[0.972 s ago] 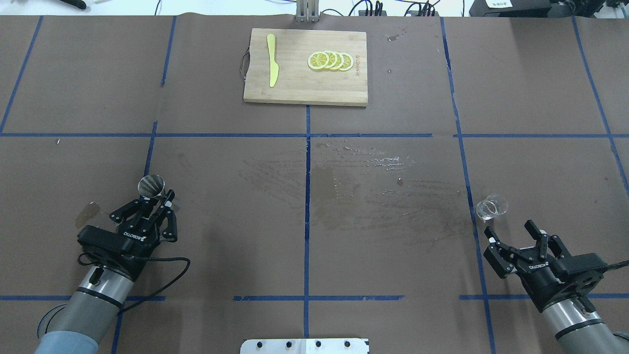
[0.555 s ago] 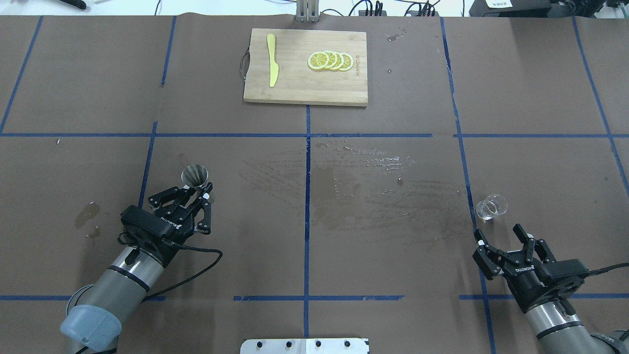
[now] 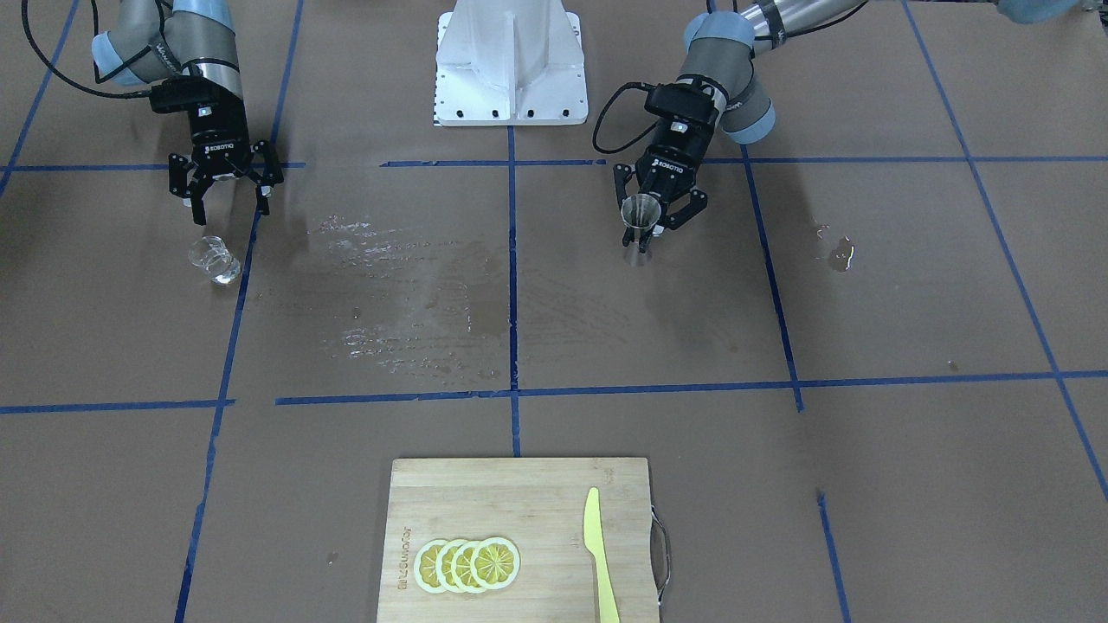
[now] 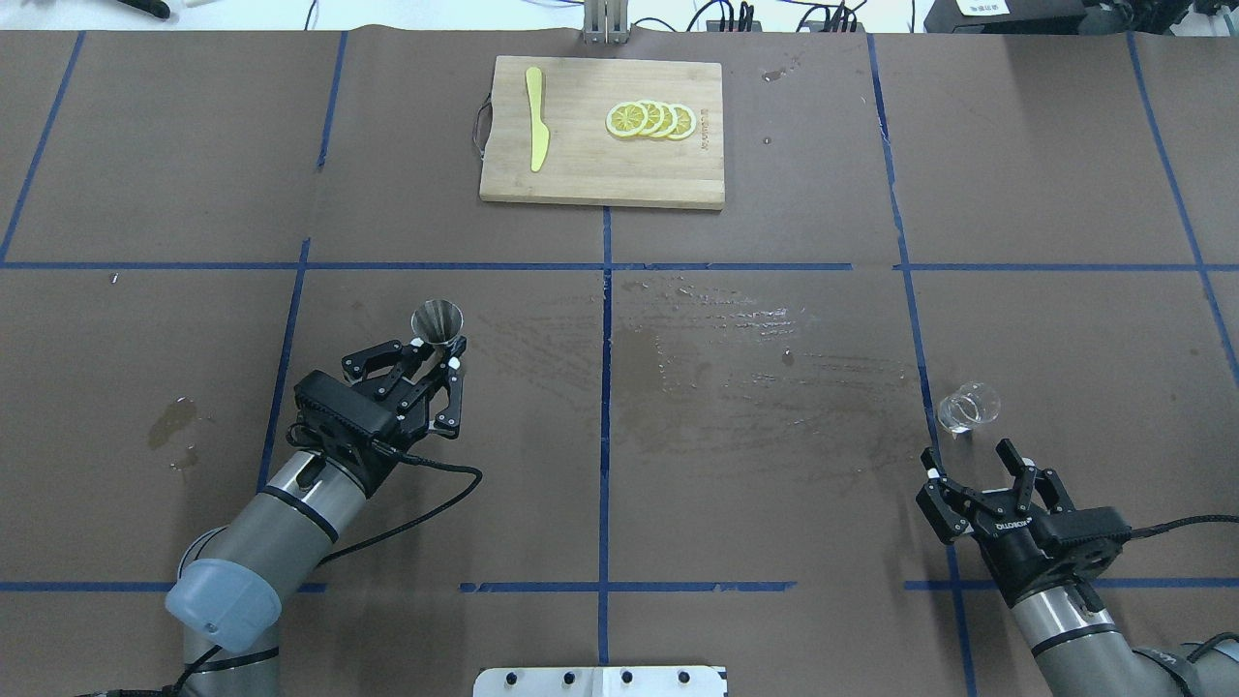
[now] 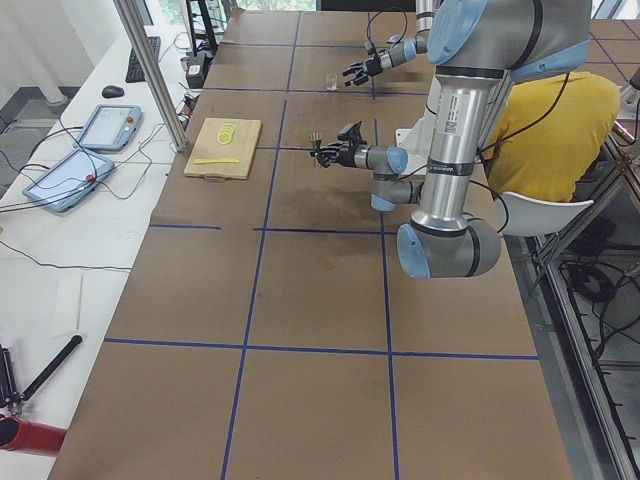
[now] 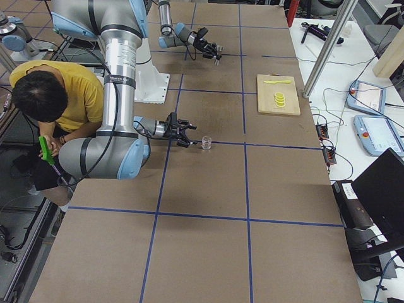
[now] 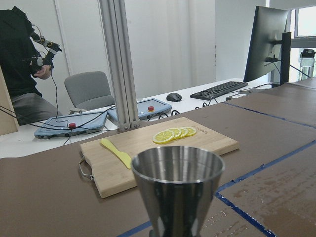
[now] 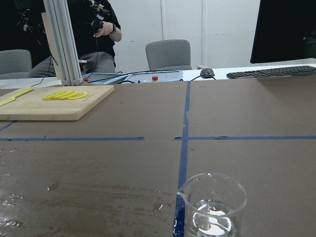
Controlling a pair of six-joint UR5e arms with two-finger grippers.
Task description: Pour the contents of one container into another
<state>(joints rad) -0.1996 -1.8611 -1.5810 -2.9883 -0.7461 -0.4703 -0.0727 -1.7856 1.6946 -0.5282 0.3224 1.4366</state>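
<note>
Two pincers, each marked ROBOTIQ in white on its black body, are over a brown bench (image 4: 774, 532) gridded with blue tape (image 4: 607, 465). The left pincer (image 4: 438, 352) is clamped narrowly on the waist of the metal jigger (image 4: 438, 321), at the near left of the bench's middle. The jigger is upright with its open cone facing up, and the left wrist view shows its brushed steel rim close up. Its foot is clear of the bench.

The glass cup (image 4: 968, 407) stands on the bench at the near right, beside a blue tape line, with a little clear liquid in its bottom. The right pincer (image 4: 968, 461) is spread wide just on the near side of the cup, with its fingers pointing at the cup but apart from it.

A broad wet smear (image 4: 716, 358) shines on the bench between the two arms, and a small puddle (image 4: 174, 421) lies to the left of the left arm.

At the far middle lies a wooden cutting board (image 4: 600, 179) with a wire handle on its left end. It carries a fan of lemon slices (image 4: 650, 120) on the right and a yellow knife (image 4: 535, 126) on the left. A mark is burnt into the board's right edge, but its letters are too small to read.
</note>
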